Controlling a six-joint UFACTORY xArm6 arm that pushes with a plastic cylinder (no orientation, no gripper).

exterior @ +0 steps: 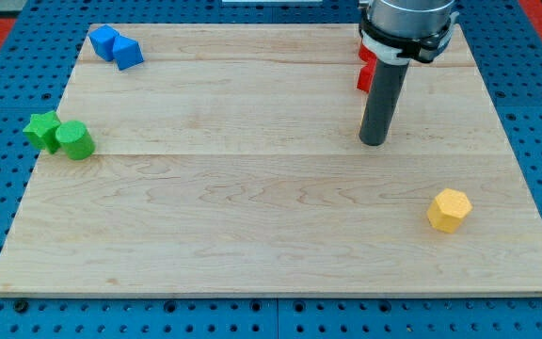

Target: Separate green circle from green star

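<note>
Nearest the view's bottom, the yellow hexagon block [450, 209] sits alone on the wooden surface [252, 226], toward the view's right and well apart from everything else. Farther up, at the left edge, the green circle [76, 139] rests touching the green star [41, 129], the star on its left and hanging partly over the surface's edge. My tip [374, 141] stands on the surface at the view's right of centre, well apart from both green blocks and above and to the left of the yellow one. I carry no claw, only this dark rod, so nothing about me spreads or pinches. Just behind the rod, a red block [366, 73] peeks out on its left side; most of it is hidden, so its shape is probably not something I can settle. Farthest off, at the top left corner, two blue blocks [116, 45] lie touching each other, one looking like a cube.
</note>
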